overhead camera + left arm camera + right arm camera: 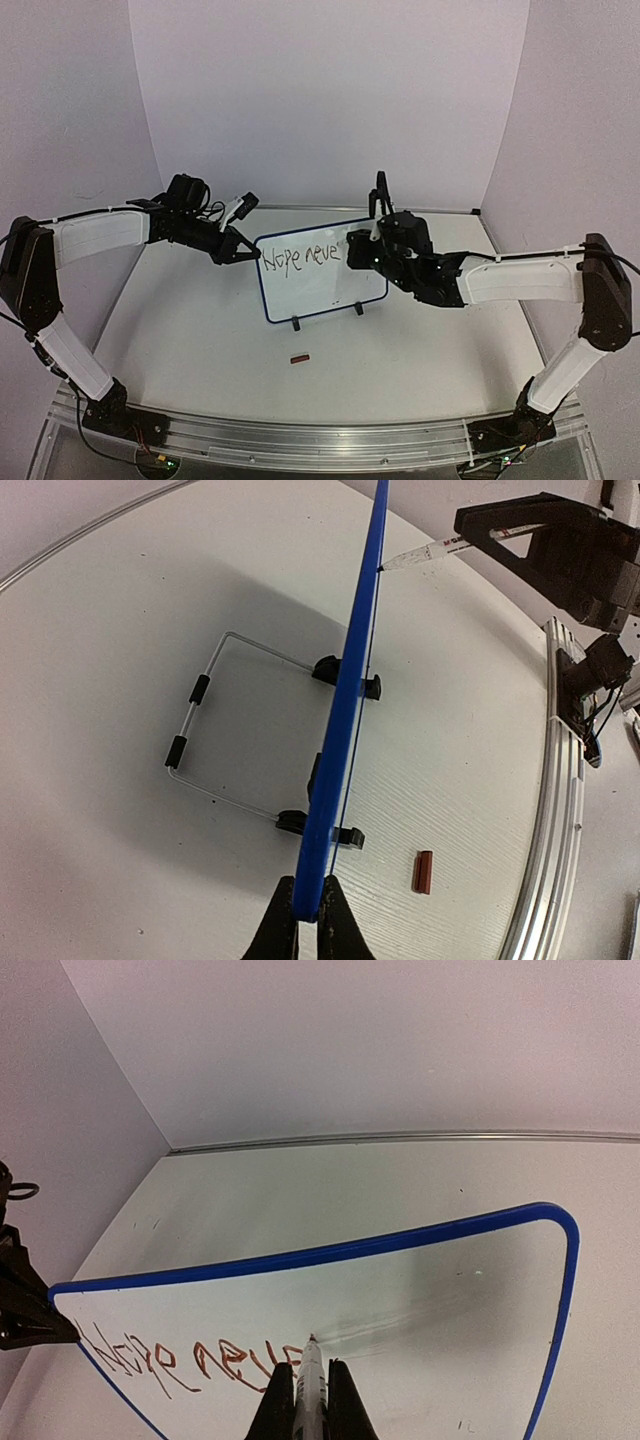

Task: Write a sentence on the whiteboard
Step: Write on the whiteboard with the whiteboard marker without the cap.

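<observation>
The whiteboard (325,290), white with a blue frame, stands upright on two black feet mid-table. My left gripper (248,256) is shut on its left edge; in the left wrist view the whiteboard (345,700) shows edge-on between the jaws of that gripper (308,912). My right gripper (312,1366) is shut on a white marker (311,1400), and the tip touches the whiteboard (450,1300). The sentence (190,1358) reads "Hope neve" in thin reddish-brown letters and ends at the tip. From above, the sentence (300,257) runs along the top line, with the right gripper (360,250) at its end.
A small red marker cap (299,358) lies on the table in front of the board, the same cap (424,871) showing in the left wrist view. A wire stand (205,735) props the board from behind. The back and side walls stand close around the table.
</observation>
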`<state>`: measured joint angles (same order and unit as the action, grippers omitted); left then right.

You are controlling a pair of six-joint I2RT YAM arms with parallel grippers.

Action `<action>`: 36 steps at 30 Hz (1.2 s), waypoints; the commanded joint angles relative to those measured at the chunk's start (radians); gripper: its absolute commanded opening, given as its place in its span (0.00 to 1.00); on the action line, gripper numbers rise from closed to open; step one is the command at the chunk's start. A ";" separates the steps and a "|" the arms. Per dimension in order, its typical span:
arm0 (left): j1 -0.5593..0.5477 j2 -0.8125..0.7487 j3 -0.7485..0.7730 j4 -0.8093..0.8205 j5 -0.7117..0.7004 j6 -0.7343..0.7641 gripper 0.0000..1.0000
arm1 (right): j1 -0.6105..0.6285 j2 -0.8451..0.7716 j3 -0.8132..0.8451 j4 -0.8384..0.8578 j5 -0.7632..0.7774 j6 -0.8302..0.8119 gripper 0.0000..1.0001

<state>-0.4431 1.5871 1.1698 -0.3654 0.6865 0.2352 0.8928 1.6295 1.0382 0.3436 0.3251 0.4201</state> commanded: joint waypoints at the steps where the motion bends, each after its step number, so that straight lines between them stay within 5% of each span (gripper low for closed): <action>1: -0.005 0.021 0.001 -0.005 -0.065 0.040 0.00 | -0.003 0.013 0.017 -0.015 0.026 0.012 0.00; 36: -0.006 0.020 0.001 -0.007 -0.067 0.041 0.00 | -0.002 -0.026 -0.004 0.006 0.015 0.064 0.00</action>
<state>-0.4435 1.5871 1.1698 -0.3653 0.6861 0.2344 0.8928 1.6471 1.0294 0.2989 0.3225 0.4728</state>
